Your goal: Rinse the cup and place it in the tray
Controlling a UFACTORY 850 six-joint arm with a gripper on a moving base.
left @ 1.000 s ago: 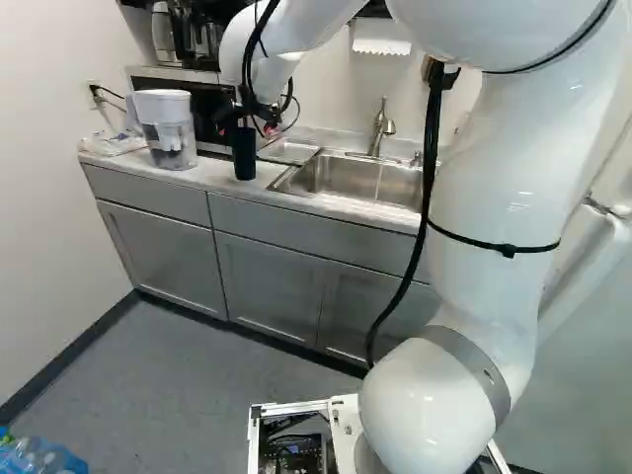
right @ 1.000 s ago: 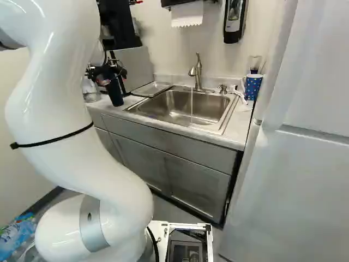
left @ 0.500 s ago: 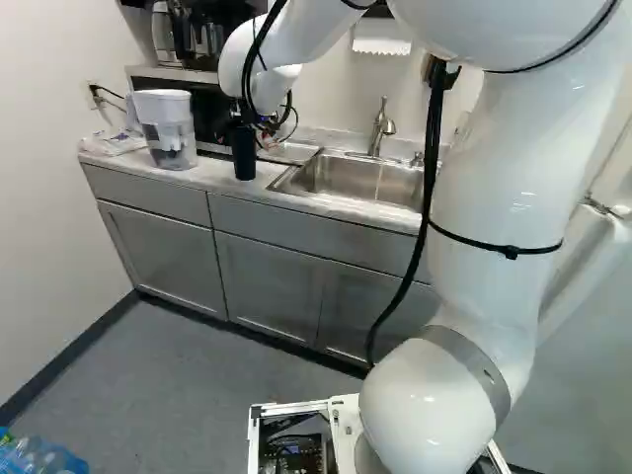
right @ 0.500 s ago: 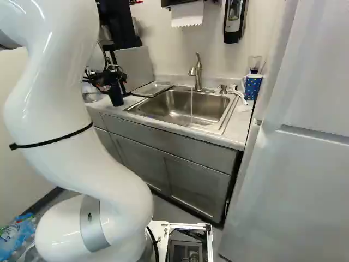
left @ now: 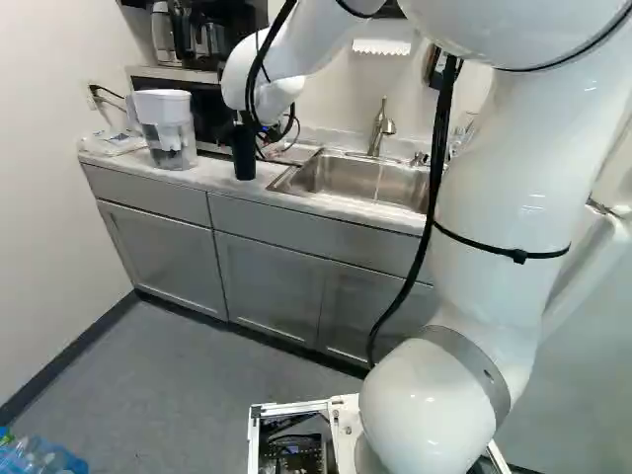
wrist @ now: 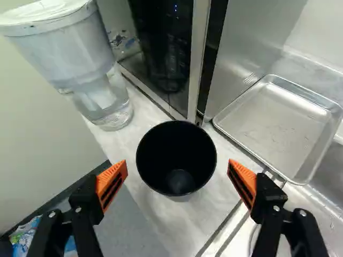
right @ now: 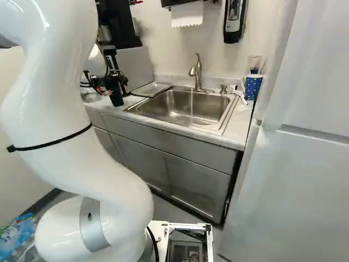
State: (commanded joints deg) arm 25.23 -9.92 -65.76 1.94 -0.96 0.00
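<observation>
The gripper [right: 113, 83] is over the counter at the left of the right base view, right by the dark cup [right: 116, 99]. In the left base view the cup [left: 244, 154] stands upright near the counter's front edge. Seen from the wrist, the gripper [wrist: 178, 166] is open, one orange pad on either side of the cup [wrist: 176, 157] with a gap at each; its mouth faces the camera and it looks empty. A shallow metal tray [wrist: 276, 128] lies flat beyond the cup, next to the sink. Water runs from the faucet [right: 197, 71] into the sink [right: 180, 107].
A water pitcher [left: 167, 128] stands beside the cup, with a microwave [wrist: 161, 53] behind. The sink's metal rim runs near one finger. A blue dotted cup [right: 253, 86] is at the sink's far side. A tall white door [right: 297, 164] rises at the right.
The arm has shifted slightly, and the gripper has tilted and turned beside the cup in the right base view. The cup and the base have stayed in place.
</observation>
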